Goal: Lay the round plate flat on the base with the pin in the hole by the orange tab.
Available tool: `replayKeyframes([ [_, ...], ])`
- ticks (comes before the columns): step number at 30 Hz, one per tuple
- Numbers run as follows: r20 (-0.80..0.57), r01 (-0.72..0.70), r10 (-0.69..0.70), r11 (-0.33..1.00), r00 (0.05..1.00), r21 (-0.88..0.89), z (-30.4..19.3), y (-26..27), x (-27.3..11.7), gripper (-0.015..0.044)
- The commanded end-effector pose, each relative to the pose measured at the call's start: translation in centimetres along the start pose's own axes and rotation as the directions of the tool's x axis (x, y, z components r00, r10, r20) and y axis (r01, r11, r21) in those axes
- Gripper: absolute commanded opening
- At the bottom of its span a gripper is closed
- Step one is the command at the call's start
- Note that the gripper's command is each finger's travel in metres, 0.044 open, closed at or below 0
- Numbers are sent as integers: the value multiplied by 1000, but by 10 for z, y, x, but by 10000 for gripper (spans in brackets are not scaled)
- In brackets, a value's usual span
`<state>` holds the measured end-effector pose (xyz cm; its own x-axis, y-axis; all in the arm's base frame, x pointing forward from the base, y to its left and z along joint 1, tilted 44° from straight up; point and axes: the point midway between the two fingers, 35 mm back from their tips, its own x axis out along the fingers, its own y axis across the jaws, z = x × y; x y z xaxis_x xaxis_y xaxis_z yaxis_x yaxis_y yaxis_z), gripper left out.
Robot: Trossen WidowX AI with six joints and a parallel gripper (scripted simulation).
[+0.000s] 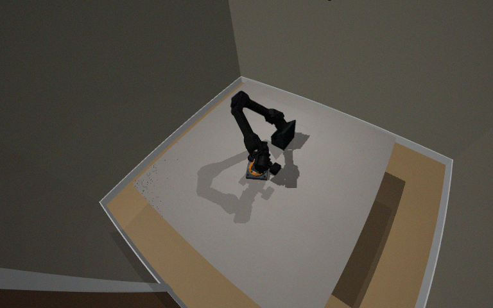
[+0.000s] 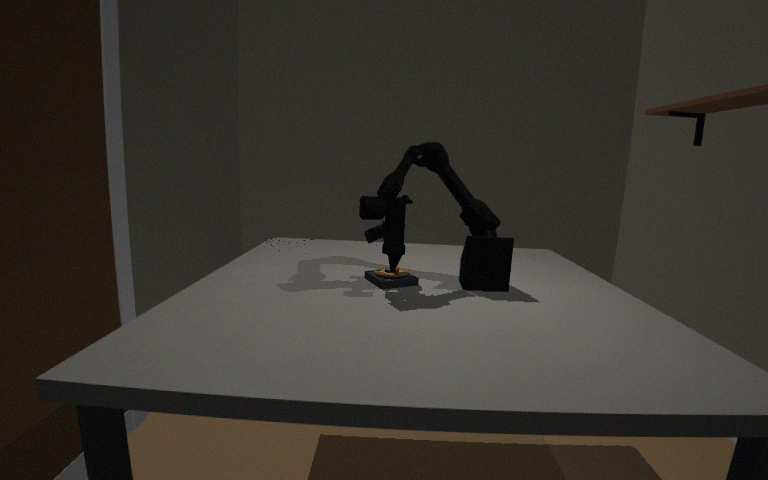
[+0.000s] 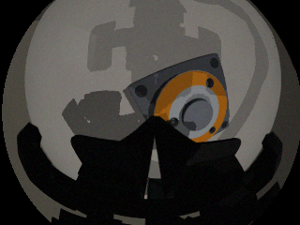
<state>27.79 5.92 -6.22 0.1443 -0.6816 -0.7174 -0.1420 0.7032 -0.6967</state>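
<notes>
The gripper (image 3: 153, 127), clenched on nothing, points straight down at the plate's (image 3: 168, 97) near-left edge; its tab's direction can't be told.

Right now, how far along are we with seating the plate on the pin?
Done: the shut gripper has reached the round plate on the base, its tip at the plate's rim. In hand: it appears to be nudging the plate round, holding nothing. Left: whether the pin sits in the hole by the tab is hidden in these views; then the arm must lift away.
</notes>
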Motion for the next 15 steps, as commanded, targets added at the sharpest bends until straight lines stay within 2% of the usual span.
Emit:
replayKeyframes([
  [1, -6, -2, 2, 1000, 1000, 3, -5, 0, 1, 0],
  [6, -6, -3, 3, 1000, 1000, 2, -6, 0, -2, 0],
  [15, -6, -4, 4, 1000, 1000, 2, -11, -1, -44, 0],
])
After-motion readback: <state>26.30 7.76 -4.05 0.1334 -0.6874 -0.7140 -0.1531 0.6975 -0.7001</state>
